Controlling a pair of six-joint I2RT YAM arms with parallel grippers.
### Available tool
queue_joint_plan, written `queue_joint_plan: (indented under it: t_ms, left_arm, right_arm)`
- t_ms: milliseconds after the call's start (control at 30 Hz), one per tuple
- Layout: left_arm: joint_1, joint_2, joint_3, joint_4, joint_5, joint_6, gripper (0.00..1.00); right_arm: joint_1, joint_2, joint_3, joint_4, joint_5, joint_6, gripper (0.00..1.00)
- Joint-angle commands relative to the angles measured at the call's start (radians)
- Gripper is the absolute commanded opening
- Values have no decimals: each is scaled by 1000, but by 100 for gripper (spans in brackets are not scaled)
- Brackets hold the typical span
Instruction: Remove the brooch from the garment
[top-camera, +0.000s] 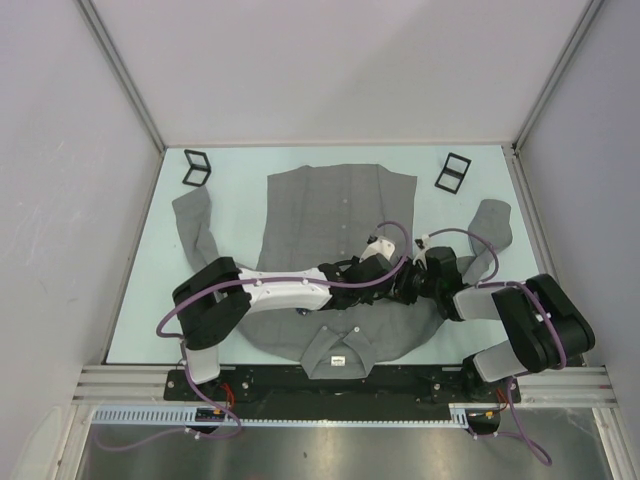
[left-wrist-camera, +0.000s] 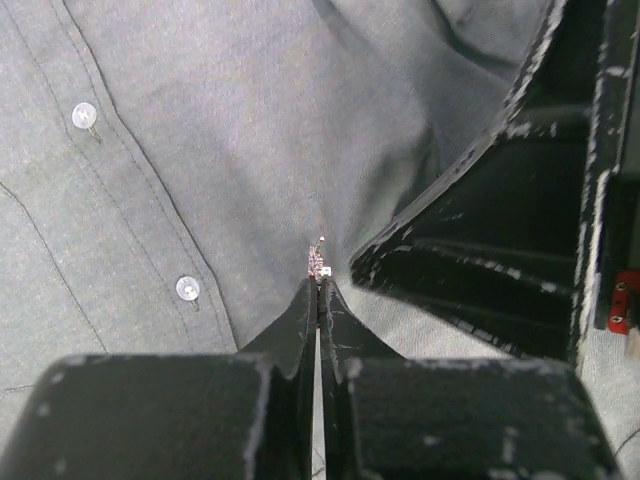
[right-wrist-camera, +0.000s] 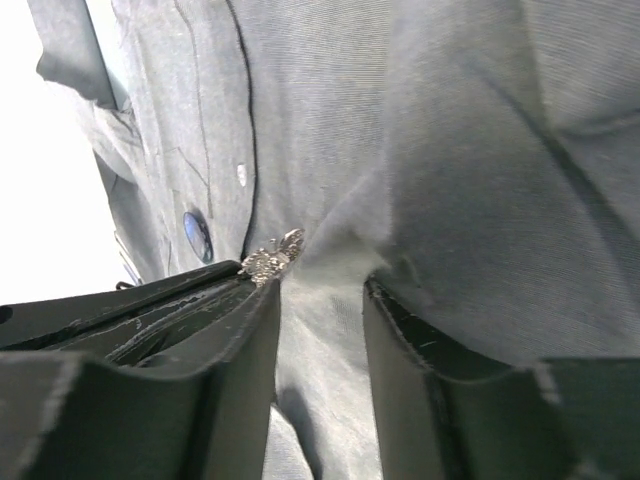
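Note:
The grey garment (top-camera: 330, 210) lies spread flat, its collar and white label (top-camera: 338, 360) toward the arm bases. The brooch (left-wrist-camera: 318, 262), small and silvery with pinkish stones, sits on the shirt front right of the button row (left-wrist-camera: 187, 288). My left gripper (left-wrist-camera: 320, 285) is shut on it, with the fabric tented at the tips. My right gripper (right-wrist-camera: 320, 290) stands open against the cloth beside the brooch (right-wrist-camera: 272, 258), a ridge of fabric between its fingers. In the top view both grippers (top-camera: 392, 280) (top-camera: 415, 285) meet over the shirt's right chest and hide the brooch.
Two small black frame stands rest on the pale table beyond the shirt, one at the far left (top-camera: 197, 167) and one at the far right (top-camera: 454, 172). White walls enclose the table on three sides. The shirt's sleeves (top-camera: 195, 225) (top-camera: 492, 222) reach outward.

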Motion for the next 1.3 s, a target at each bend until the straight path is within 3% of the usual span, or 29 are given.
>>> queue_joint_plan:
  t_ms: [0, 433, 900, 1267]
  left_arm:
    - [3, -36, 0, 66, -9, -22, 0]
    - [1, -94, -85, 155, -16, -56, 0]
    - [1, -135, -43, -16, 2, -51, 0]
    - [9, -261, -82, 45, 56, -31, 0]
  right_arm:
    - [7, 17, 33, 24, -10, -28, 45]
    - [7, 63, 63, 4, -5, -22, 40]
    - [9, 75, 78, -36, 30, -18, 36]
    - [9, 43, 79, -42, -2, -41, 38]
